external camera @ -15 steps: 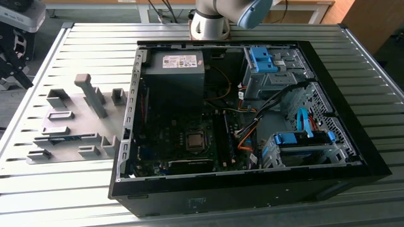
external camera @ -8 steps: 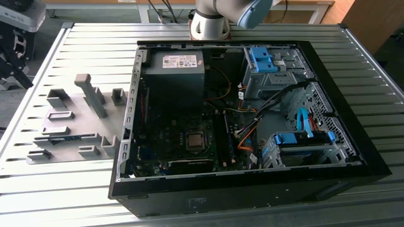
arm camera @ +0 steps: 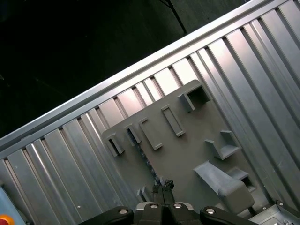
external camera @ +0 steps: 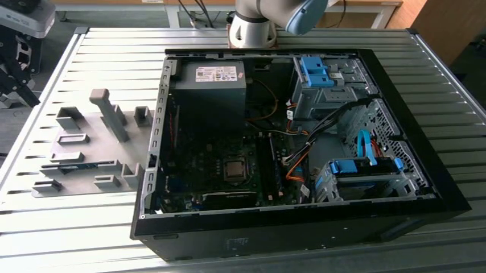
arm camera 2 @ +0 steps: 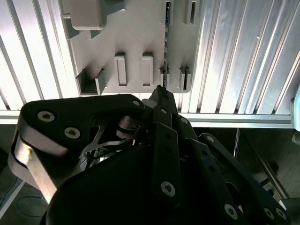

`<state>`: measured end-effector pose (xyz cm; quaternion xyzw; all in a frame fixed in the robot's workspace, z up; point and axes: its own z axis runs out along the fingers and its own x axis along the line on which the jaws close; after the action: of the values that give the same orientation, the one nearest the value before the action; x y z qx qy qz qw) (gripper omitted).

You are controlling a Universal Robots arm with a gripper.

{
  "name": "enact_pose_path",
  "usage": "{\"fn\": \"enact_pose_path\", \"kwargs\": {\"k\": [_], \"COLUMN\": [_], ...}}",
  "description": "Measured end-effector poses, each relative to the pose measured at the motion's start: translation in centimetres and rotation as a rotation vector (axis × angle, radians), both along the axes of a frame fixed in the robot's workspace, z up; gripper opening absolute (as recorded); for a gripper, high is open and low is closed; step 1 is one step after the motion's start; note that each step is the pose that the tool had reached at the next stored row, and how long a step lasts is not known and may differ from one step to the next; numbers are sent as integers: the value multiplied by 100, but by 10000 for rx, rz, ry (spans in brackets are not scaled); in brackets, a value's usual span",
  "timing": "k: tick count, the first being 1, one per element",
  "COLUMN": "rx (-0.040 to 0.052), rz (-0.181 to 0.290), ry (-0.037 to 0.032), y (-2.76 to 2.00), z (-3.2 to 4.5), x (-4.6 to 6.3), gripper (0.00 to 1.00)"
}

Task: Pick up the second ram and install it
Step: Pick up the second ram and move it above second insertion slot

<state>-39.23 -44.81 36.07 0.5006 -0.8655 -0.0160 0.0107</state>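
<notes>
The second ram stands on edge in a slot of the grey holder plate, at the exterior view's left of the open computer case. In both wrist views it shows edge-on as a thin dark line on the plate. My gripper hangs well above the plate, its tips lined up with the near end of the ram. The black fingers are shut together with nothing between them.
Grey holder blocks rise from the plate. Inside the case lie the motherboard with its memory slots, a power supply, orange cables and blue drive-bay clips. The slatted metal table ends in a rail.
</notes>
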Motion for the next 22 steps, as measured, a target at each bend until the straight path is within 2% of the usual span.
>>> {"fn": "enact_pose_path", "kwargs": {"k": [22], "rx": [-1], "rz": [313], "ry": [1], "y": [0], "z": [0], "x": [0], "gripper": [11]}}
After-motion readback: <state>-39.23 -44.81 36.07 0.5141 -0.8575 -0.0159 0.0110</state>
